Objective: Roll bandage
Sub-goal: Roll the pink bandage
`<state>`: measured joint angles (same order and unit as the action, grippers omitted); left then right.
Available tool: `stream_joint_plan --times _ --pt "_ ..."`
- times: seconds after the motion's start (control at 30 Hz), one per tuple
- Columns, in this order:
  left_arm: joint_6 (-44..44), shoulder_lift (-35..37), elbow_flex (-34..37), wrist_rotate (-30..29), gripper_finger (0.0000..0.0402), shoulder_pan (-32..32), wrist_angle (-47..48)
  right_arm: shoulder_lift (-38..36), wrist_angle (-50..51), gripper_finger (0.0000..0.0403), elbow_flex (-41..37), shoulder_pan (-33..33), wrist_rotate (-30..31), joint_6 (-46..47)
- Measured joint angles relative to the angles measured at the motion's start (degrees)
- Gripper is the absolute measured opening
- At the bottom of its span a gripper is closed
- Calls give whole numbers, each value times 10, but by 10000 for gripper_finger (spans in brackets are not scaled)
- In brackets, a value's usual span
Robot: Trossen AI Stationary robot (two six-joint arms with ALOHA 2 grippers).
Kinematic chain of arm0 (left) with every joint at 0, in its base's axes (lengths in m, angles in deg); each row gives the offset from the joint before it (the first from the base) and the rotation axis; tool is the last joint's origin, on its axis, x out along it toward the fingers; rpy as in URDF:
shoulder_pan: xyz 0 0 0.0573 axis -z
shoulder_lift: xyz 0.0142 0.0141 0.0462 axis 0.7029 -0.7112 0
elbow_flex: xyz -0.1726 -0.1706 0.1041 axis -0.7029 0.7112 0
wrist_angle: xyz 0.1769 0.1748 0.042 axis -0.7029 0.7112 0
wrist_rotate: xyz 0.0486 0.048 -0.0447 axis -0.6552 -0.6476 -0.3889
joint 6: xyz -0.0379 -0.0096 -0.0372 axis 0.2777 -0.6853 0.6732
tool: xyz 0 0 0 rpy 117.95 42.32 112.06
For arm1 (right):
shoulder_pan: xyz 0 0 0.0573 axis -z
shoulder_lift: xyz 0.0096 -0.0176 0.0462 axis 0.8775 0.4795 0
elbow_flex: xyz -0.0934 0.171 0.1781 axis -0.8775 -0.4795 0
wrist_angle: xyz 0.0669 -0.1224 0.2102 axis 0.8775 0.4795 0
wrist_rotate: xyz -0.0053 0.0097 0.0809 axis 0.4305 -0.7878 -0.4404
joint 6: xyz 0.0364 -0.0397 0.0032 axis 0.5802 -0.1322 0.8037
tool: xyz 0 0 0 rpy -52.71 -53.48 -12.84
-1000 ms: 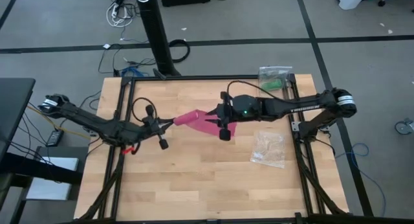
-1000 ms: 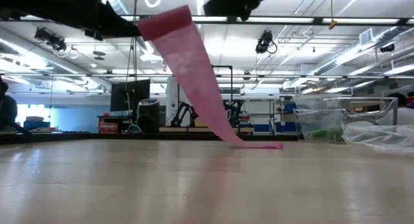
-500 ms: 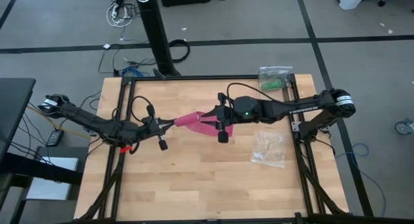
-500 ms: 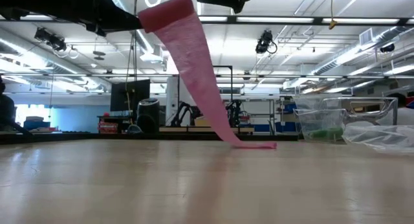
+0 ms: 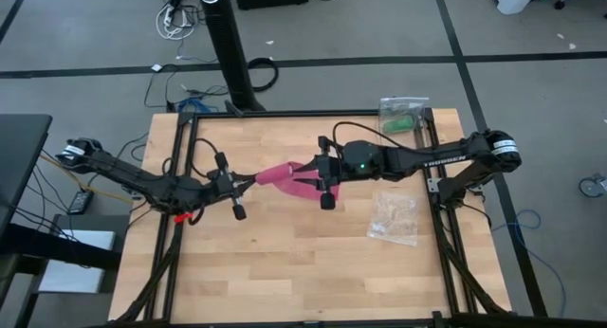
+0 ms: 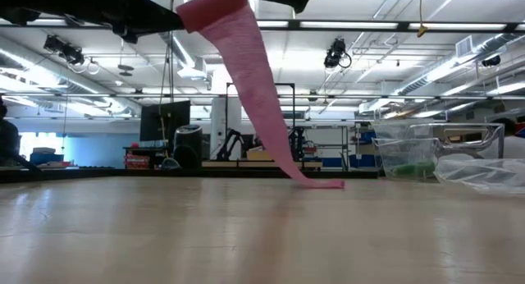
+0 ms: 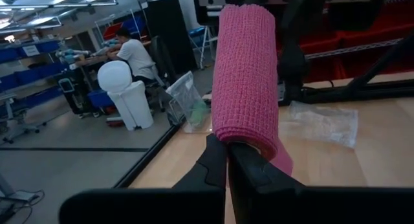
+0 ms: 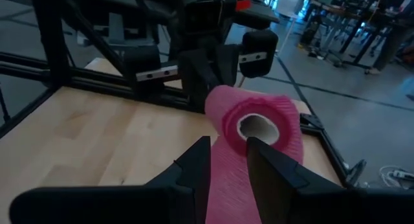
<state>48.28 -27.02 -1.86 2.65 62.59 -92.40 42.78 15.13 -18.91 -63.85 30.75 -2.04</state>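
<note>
The magenta-pink bandage (image 5: pixel 285 173) is partly wound into a roll (image 7: pixel 246 75) held level in the air between my two grippers. Its loose strip (image 6: pixel 254 87) slants down from the roll, and the tail end (image 6: pixel 324 184) lies flat on the table. My left gripper (image 5: pixel 251 180) is shut on the roll's left end. My right gripper (image 8: pixel 228 143) stands open at the roll's hollow right end (image 8: pixel 259 127), its fingertips just below that end face. The strip shows through the gap between them. My left gripper pinches the rim of the roll's near end (image 7: pixel 240 145) between its two fingers. The fingers lie level, come from the table's left and point along the roll's axis. The roll hangs clear of the table with only the strip's tail resting on it. My right gripper is close against the roll's other end (image 8: pixel 249 136); whether its fingertips touch the roll I cannot tell.
A clear crinkly plastic bag (image 5: pixel 394 217) lies on the table near the right arm. A second bag with a green roll (image 5: pixel 403 119) sits at the far right corner. Black frame rails (image 5: pixel 180 157) run along the table's sides.
Both grippers have tipped upward a little while staying in place, and the roll has risen slightly. The strip's tail end has slid a short way along the table toward the roll.
</note>
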Motion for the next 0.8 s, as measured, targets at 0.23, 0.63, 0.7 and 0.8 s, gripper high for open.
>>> stream_joint_plan --times 0.23,0.63,0.7,0.8 --pt "13 -15 -28 13 5 -14 26 0 -17 98 0 -1 4 -20" --pt "27 -42 -43 27 5 -26 34 -1 1 98 0 -1 18 -25" --pt "27 -42 -43 30 5 -26 27 -1 1 99 0 -1 9 -21" --pt "27 -42 -44 33 5 -26 22 -1 8 99 0 -1 0 -12"
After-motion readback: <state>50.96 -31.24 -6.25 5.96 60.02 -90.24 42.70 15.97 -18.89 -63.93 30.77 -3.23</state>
